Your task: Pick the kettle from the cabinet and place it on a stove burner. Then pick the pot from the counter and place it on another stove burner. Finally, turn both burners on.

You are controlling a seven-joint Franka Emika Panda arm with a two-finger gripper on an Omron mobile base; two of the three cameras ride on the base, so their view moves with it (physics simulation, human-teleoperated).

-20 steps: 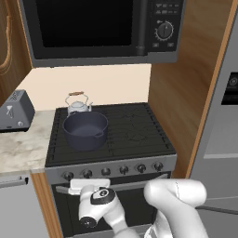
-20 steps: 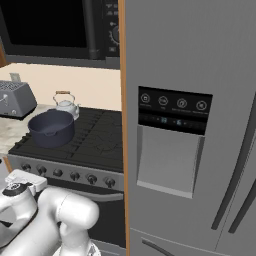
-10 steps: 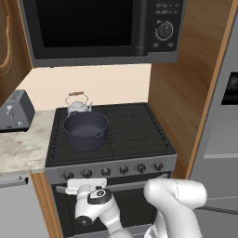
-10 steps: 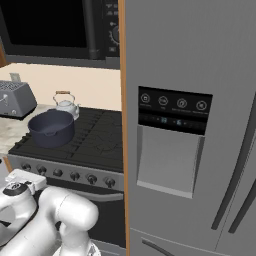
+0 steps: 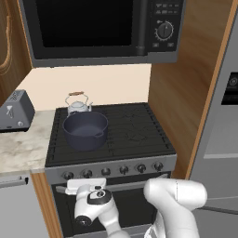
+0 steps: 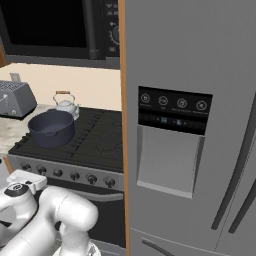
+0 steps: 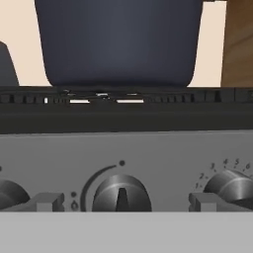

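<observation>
A wide, round, dark navy pot is sitting on the front left grate of the black gas range, while a small silver-white kettle with an arched wire handle and brown wooden bar is standing on the burner just behind it. The white robot arm's two-finger gripper is hovering low in front of the range's grey control panel, its jaws standing wide apart and holding nothing, its two grey fingertips flanking a round silver-black knob directly below the pot. A boxy grey toaster is resting on the pale marble-look counter to the left of the range, beneath a black microwave. A grey refrigerator is standing to the right.
</observation>
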